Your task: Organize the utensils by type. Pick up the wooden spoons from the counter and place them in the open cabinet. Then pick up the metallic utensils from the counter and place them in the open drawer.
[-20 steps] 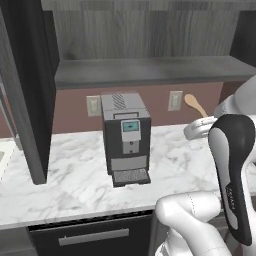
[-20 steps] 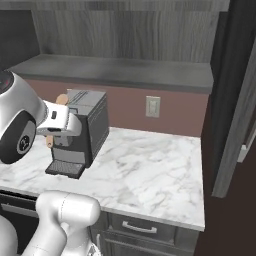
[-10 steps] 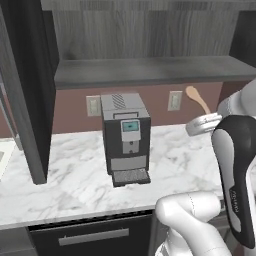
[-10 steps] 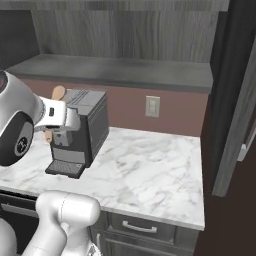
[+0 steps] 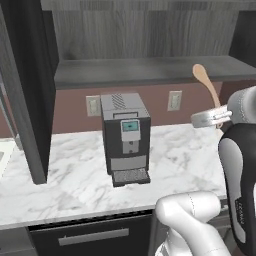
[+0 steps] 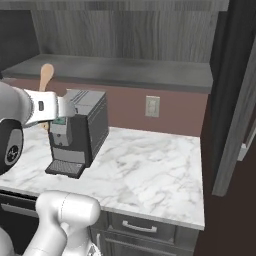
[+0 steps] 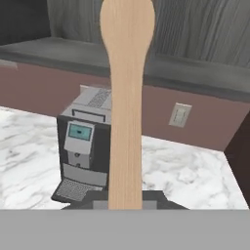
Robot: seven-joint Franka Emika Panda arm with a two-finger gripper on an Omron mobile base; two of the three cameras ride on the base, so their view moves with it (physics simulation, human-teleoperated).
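While clamped on the wooden spoon [image 7: 126, 107], the pincer [image 5: 216, 118] hangs above the bench [image 5: 75, 180], right of the coffee machine [image 5: 125, 138]. Spoon bowl points up toward the cabinet shelf [image 5: 145, 70].

The scene is lit softly and evenly, and no lamp is seen. The white table [image 5: 190, 150] is the brightest part. No clear shadow is cast beside the coffee machine [image 5: 125, 137] toward the table's front edge. The cabinet shelf [image 6: 125, 72] is kept dim and grey. No glare is seen. Edges are drawn a little soft and grainy.
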